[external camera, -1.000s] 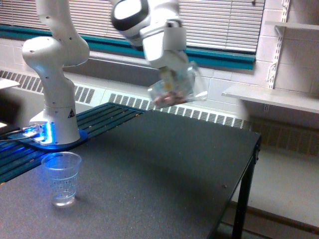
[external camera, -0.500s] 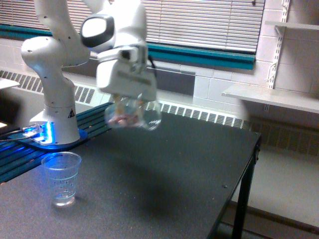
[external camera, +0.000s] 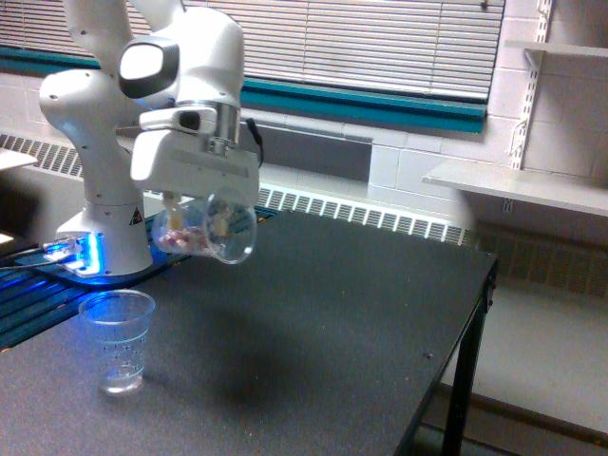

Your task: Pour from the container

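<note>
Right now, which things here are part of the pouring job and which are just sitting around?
Part of the job:
held cup with small pieces inside, in the hand
ribbed cup on the table

Just around:
shelf
blinds
radiator

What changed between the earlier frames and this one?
The gripper, holding the smooth clear cup with small pieces inside, swung toward the exterior view's left and lower, nearing the ribbed cup. Nothing was released. The ribbed cup and table stayed put.

gripper [external camera: 201, 220] clamped (wrist tilted sideways)
</note>
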### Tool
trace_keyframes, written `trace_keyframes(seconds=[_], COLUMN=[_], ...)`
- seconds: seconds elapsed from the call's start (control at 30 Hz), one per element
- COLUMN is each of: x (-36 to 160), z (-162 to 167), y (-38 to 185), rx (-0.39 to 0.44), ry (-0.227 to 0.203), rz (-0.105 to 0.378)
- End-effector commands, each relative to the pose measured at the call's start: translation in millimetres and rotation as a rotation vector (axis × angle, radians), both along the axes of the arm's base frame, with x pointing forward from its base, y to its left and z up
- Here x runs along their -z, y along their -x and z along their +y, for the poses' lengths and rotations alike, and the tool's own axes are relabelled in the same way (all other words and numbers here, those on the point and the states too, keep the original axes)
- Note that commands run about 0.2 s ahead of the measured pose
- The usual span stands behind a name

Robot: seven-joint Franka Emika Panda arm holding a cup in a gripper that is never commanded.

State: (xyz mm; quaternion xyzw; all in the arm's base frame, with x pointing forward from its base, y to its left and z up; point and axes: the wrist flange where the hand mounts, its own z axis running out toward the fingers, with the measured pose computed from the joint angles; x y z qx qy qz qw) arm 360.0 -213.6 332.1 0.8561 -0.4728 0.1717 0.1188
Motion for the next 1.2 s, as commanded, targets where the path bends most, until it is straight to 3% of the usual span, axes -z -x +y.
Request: trace_keyframes(seconds=[0.03, 0.63, 1.2], x=[0.9, 18.9, 29.5], z=[-7, -11, -22], y=[19, 50, 90], rx=[0.049, 0.093, 0.174], ry=[0.002, -0.007, -0.006], rz=[0.005, 0.088, 0.118])
